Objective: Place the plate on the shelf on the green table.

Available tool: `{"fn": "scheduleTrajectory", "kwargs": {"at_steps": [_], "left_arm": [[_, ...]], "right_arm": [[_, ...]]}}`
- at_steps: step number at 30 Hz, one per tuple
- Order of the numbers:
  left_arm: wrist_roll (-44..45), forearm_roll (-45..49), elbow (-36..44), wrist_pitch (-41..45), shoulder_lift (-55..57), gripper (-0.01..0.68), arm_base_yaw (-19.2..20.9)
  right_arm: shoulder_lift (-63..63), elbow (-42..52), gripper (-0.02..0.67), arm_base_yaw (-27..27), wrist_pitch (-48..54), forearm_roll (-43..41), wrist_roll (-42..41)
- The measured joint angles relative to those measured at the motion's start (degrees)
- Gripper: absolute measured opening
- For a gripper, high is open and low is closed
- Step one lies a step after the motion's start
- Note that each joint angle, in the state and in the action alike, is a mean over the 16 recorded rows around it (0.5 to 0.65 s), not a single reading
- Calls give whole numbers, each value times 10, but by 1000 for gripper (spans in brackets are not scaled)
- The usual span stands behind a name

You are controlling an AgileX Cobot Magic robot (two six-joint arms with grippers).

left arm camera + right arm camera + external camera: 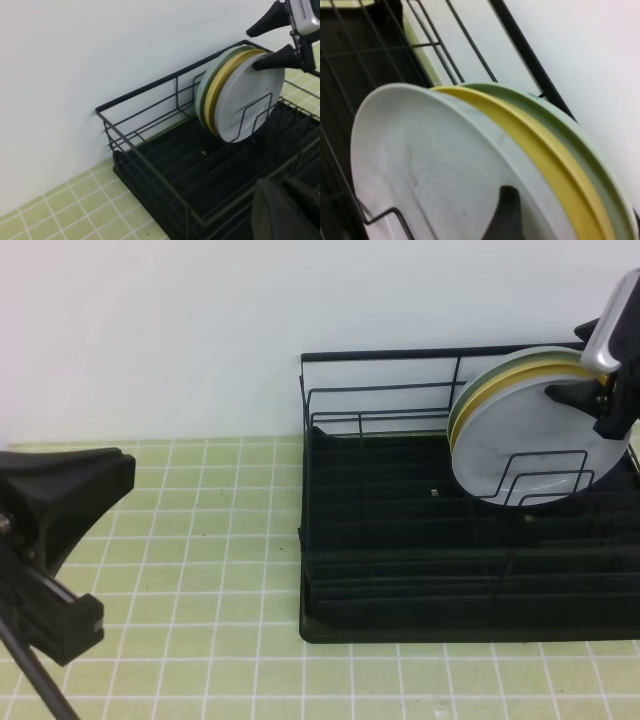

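A: Where's the round pale grey-blue plate [520, 445]?

B: Upright in the black wire dish rack [400, 540], front of the yellow and green plates.

A: Grippers?

B: Right gripper [272, 42] spread wide, one finger on the plate's face, arm cut off. Left gripper [55, 500] clenched, empty

Right gripper [272, 42] raised, jaws wide apart (left gripper [60, 540] low, closed).

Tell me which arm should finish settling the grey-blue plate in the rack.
Right. Its open end effector is right at the plate, which stands in the shelf in front of the yellow plate. The left end effector is shut and sits over the green table, away from the rack.
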Motion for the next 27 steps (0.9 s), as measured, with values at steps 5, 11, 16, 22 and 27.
{"fn": "scheduleTrajectory", "kwargs": {"at_steps": [5,11,16,22,27], "left_arm": [[0,-9,0,1,0,-1,0],[1,-17,0,1,-2,-1,0],[8,-17,0,-2,-15,-1,0],[16,-8,0,-5,-49,-1,0],[22,-2,0,-5,-87,-1,0]], "right_arm": [[0,0,595,0,-1,-37,49],[-2,2,599,0,9,-115,125],[-6,3,601,-1,24,-177,173],[-18,4,601,0,42,-207,195],[-28,4,601,0,50,-198,196]]}}
